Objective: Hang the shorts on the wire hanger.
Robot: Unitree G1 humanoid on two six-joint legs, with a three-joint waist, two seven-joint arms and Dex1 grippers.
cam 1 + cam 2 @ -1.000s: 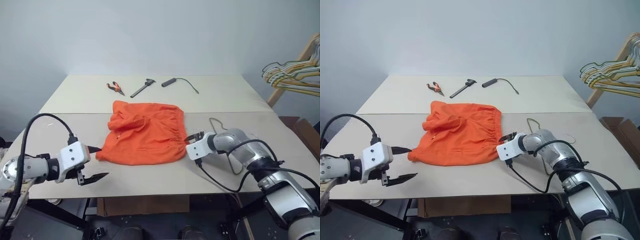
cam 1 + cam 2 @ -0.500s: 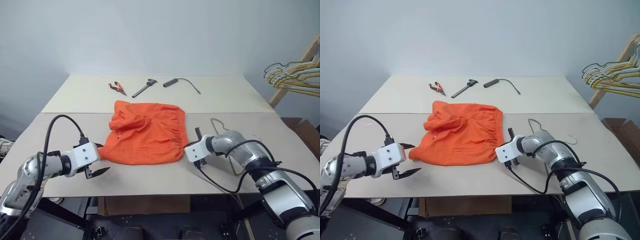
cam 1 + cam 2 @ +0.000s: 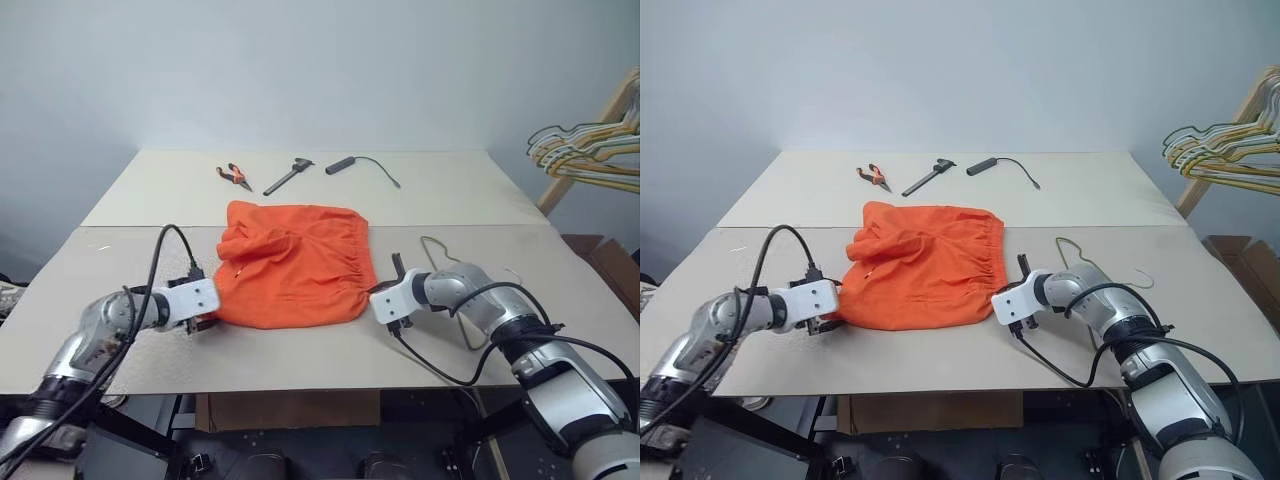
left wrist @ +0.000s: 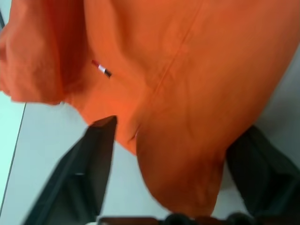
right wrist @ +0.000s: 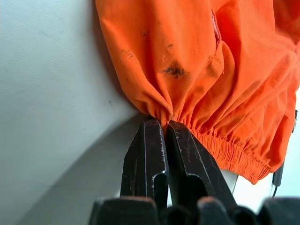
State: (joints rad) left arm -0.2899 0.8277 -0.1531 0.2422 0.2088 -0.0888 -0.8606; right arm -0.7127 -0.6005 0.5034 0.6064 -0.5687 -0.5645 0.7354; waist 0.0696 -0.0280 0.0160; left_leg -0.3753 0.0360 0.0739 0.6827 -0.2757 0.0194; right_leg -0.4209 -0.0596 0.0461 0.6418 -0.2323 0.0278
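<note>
The orange shorts [image 3: 290,265] lie flat in the middle of the table, gathered waistband toward the right. My right gripper [image 5: 161,124] is shut on the near end of that waistband, the cloth pinched at its tips. At the shorts' near left corner sits my left gripper [image 4: 180,126], open, one black finger [image 4: 96,154] on each side of the cloth corner. The wire hanger [image 3: 430,243] lies on the table just right of my right gripper, mostly hidden behind that arm.
Orange-handled pliers [image 3: 232,176], a dark hand tool [image 3: 287,176] and a black cylinder with a cable [image 3: 340,164] lie at the table's far side. A bunch of hangers [image 3: 590,155] hangs on a wooden rack beyond the right edge.
My left gripper has moved forward and down to the shorts' near left corner, and its fingers have narrowed around it. The right gripper closed on the waistband and stayed put.
</note>
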